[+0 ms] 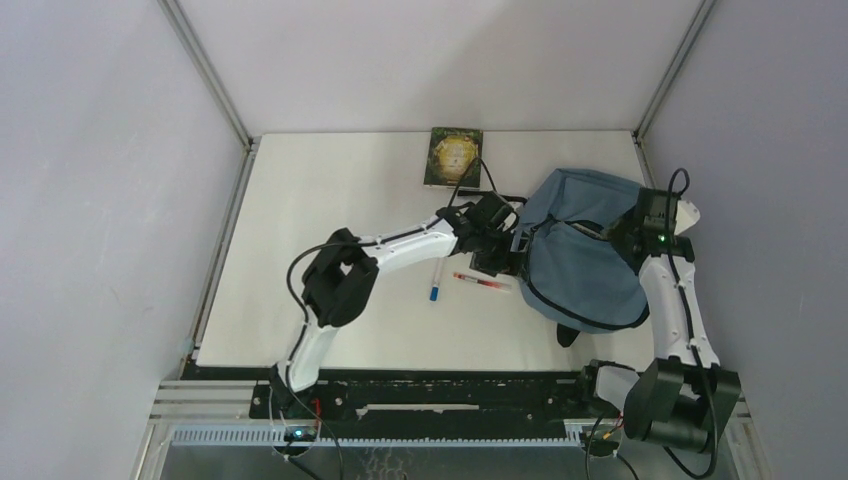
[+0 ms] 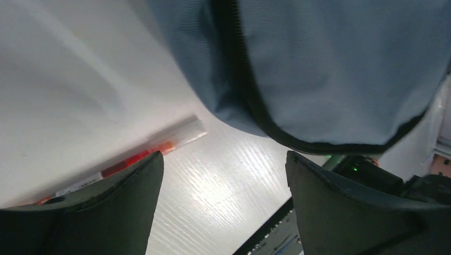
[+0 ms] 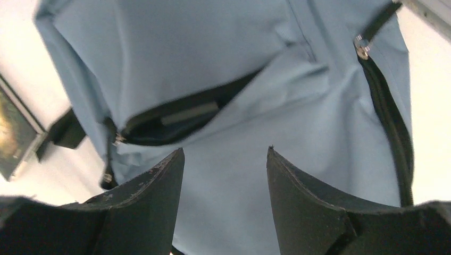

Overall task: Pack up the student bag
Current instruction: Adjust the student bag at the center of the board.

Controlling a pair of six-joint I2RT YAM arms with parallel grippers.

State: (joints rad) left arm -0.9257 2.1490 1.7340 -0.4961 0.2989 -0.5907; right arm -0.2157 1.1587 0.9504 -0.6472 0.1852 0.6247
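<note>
The student bag point(image 1: 585, 255), blue-grey with black zip trim, lies on the right half of the white table. My left gripper point(image 1: 497, 262) is open and empty at the bag's left edge. In the left wrist view point(image 2: 223, 164) its fingers straddle bare table, with the bag point(image 2: 330, 69) just ahead and a red pen point(image 2: 154, 149) by the left finger. My right gripper point(image 1: 617, 235) is open and empty over the bag's upper right. In the right wrist view point(image 3: 226, 154) it hovers above the fabric point(image 3: 223, 64), near an unzipped pocket opening point(image 3: 181, 117).
A dark green book point(image 1: 453, 156) lies at the table's back edge, also at the left edge of the right wrist view point(image 3: 13, 133). A white pen with a blue cap point(image 1: 436, 280) and the red pen point(image 1: 482, 281) lie left of the bag. Grey walls enclose the table.
</note>
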